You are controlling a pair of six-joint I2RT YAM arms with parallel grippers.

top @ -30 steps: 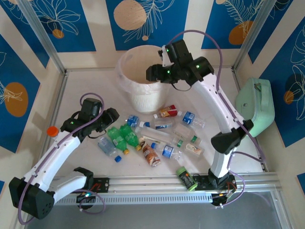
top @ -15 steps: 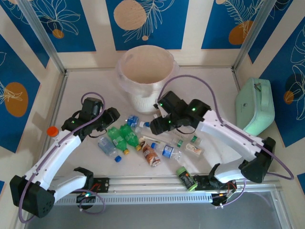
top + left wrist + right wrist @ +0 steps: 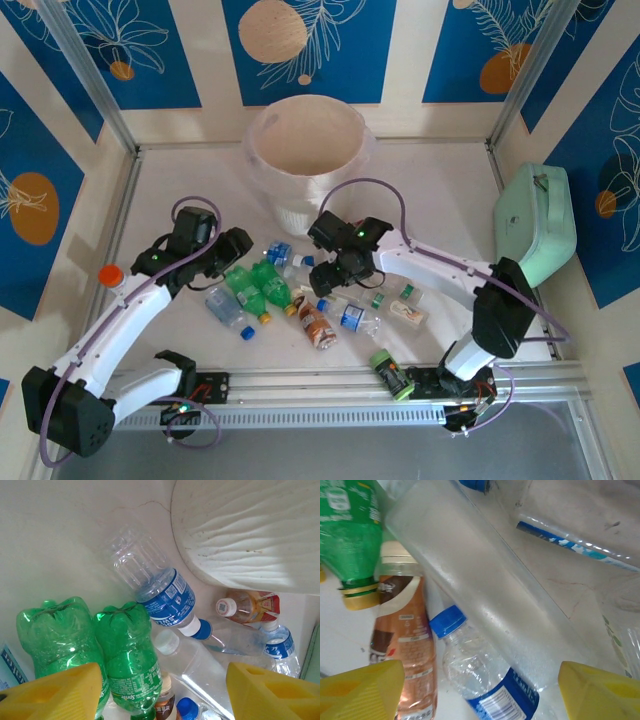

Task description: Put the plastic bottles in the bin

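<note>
Several plastic bottles lie in a pile on the table in front of the bin (image 3: 305, 150). My left gripper (image 3: 233, 248) (image 3: 160, 695) hovers open over two green bottles (image 3: 258, 287) (image 3: 127, 655), its yellow fingertips (image 3: 50, 690) wide apart and holding nothing. Beyond them lies a clear bottle with a blue label (image 3: 160, 590), next to the bin's ribbed wall (image 3: 250, 530). My right gripper (image 3: 328, 273) (image 3: 480, 695) is open low over the pile. Between its fingertips (image 3: 600, 695) lies a clear blue-capped bottle (image 3: 480, 675), beside a brown bottle (image 3: 402, 645) and a long clear bottle (image 3: 485, 595).
A mint-green case (image 3: 537, 225) stands at the right edge. One bottle with an orange cap (image 3: 110, 275) sits alone at the far left. A green-capped bottle (image 3: 392, 373) rests against the metal rail (image 3: 300, 380) at the near edge.
My right arm has swung from over the bin down to the bottle pile, and its jaws have opened wider. The left arm has not moved.
</note>
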